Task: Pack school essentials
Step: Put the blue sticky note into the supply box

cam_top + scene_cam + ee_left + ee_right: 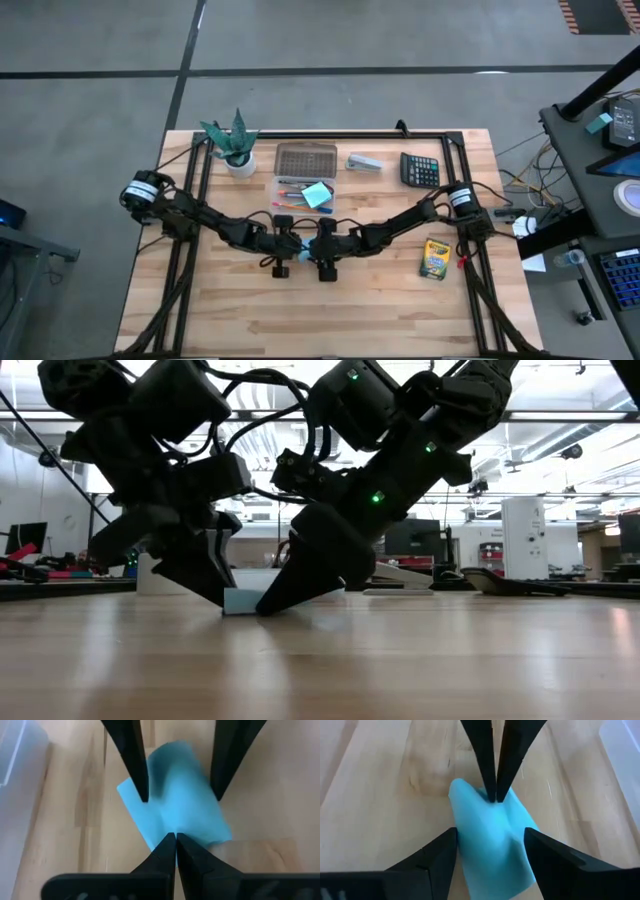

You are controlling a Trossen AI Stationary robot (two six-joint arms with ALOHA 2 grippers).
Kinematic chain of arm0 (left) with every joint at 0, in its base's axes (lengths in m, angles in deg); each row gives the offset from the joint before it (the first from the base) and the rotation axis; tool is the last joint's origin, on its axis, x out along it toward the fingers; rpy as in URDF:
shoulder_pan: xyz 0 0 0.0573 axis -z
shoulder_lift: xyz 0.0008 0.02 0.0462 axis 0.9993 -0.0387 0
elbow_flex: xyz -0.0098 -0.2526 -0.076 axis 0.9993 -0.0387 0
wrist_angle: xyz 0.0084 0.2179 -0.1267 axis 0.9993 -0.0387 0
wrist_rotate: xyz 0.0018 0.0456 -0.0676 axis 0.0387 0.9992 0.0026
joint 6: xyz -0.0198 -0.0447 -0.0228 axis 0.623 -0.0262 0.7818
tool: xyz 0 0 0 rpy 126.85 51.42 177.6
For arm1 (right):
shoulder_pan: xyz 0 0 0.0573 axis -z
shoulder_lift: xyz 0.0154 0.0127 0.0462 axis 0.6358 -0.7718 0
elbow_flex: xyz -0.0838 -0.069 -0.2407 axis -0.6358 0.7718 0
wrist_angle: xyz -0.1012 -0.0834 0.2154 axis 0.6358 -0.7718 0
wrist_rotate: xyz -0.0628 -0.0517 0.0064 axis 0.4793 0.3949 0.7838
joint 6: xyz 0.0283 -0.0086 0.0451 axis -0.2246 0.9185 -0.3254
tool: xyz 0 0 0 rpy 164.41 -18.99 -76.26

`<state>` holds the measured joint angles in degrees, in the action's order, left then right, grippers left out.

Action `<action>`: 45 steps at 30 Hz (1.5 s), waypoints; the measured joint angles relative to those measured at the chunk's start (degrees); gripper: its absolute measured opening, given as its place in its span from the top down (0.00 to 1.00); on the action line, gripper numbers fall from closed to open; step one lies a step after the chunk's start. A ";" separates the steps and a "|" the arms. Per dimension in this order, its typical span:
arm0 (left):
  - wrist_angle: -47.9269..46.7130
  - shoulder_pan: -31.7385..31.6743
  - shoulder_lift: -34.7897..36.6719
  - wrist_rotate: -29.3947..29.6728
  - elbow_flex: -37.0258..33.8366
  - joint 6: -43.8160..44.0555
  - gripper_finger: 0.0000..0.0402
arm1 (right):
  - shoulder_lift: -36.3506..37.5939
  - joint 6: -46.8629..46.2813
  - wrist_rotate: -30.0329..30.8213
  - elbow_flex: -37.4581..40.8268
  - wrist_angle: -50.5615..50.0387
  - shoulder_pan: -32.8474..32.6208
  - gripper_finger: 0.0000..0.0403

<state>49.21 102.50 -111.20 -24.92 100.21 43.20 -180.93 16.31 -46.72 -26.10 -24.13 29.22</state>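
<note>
A light-blue notepad (185,805) lies on the wood table at its middle (304,246), and its centre bulges upward. My left gripper (175,836) is shut on one of its edges. My right gripper (490,837) is open and faces the left one. Its fingers (141,780) stand on either side of the notepad's opposite end. In the low view both grippers' tips reach the table at the notepad (240,601). A yellow-green crayon box (434,258) lies flat toward the table's right. A clear tray (282,183) holds coloured pens and a second light-blue square (316,193). My left gripper pinches the notepad's edge (170,827) between its two fingertips, slanting down from the table's left. The notepad rests on the table, humped up in front of the fingers. My right gripper stands astride the far end (490,820); I cannot tell whether its fingers touch.
Along the far side stand a potted plant (236,148), a brown mesh case (305,158), a grey stapler (365,162) and a black calculator (420,168). A black frame (330,135) runs round the table. Bare wood lies near the front edge (320,320).
</note>
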 joint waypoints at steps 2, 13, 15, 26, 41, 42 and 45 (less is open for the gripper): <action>0.99 0.00 0.00 -0.19 -0.08 -0.28 1.00 | 0.00 0.60 -0.02 0.02 0.05 0.02 0.49; 2.17 0.00 0.00 -0.53 -0.32 -0.56 1.00 | 0.04 0.84 -1.41 0.07 -0.19 0.04 0.82; 0.94 0.00 0.58 -0.31 -0.30 -0.66 1.00 | 0.28 0.84 -1.41 0.08 -0.59 -0.05 0.87; -7.16 0.07 14.45 10.31 -1.58 -2.44 1.00 | 10.59 4.96 -0.12 0.20 -12.58 0.04 0.95; -2.72 0.02 19.63 15.68 -5.08 -1.97 1.00 | 13.78 19.43 3.12 0.24 -9.84 15.81 0.93; -1.68 0.02 19.63 15.68 -5.36 -1.98 1.00 | 13.06 19.13 1.76 0.24 -9.28 16.48 0.92; 0.52 0.02 19.65 15.77 -6.36 -2.00 1.00 | 11.32 18.62 1.51 0.04 -9.26 17.60 0.86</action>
<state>49.73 102.52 -91.55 -9.15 93.85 41.20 -169.61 34.94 -45.21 -26.06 -33.39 46.82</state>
